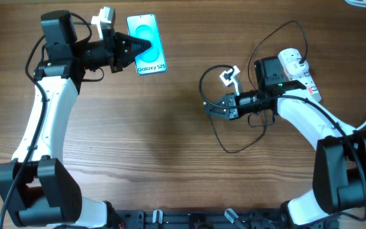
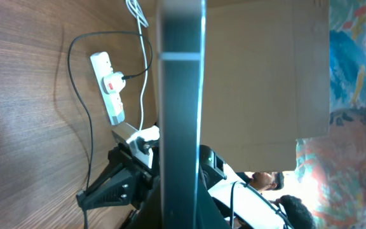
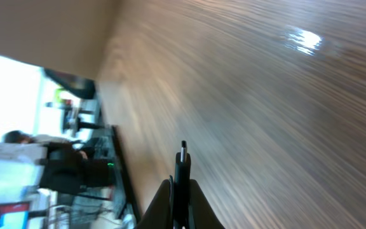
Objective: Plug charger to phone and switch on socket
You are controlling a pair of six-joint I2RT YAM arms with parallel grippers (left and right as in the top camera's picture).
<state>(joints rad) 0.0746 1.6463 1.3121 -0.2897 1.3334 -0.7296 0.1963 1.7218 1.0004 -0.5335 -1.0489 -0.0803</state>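
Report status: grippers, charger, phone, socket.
Left gripper shut on phone. Right gripper shut on charger, tip exposed, not yet plugged. Socket far right, no gripper on it. No obstacle between phone and charger.

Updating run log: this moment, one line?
left gripper shut on phone | right gripper shut on charger | charger apart from phone | socket untouched

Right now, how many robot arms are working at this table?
2. The left arm reaches to the phone at the top left; the right arm bends toward the middle, its tool pinching the charger plug. None looks hidden.
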